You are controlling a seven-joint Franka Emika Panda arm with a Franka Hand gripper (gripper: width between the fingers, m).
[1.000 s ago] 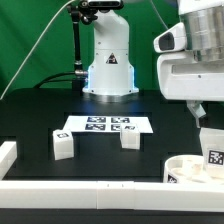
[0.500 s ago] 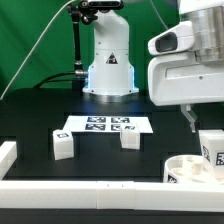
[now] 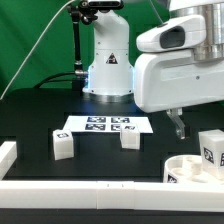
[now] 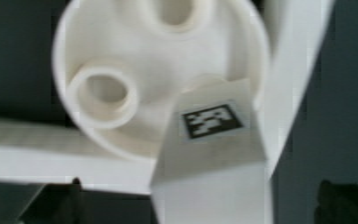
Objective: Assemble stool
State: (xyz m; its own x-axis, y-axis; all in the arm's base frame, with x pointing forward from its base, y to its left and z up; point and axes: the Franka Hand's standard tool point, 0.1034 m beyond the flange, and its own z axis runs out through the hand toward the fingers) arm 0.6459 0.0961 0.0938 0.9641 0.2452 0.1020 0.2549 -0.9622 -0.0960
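Standing here, I see a robot that is nearly all glossy white. Its base column (image 3: 108, 58), upper middle of the frame, is a rounded, tapering pedestal. It has a pale blue glow (image 3: 90, 73) near its lower edge and a black camera on a stand shows at its top. A thin white cable (image 3: 35, 52) arcs across the upper left. The wrist housing (image 3: 185, 75), upper right, is a smooth, boxy white shell under a rounded link (image 3: 168, 38), with a dark seam between them. Of the fingers (image 3: 180, 128), one shows below it, slim and dark grey.
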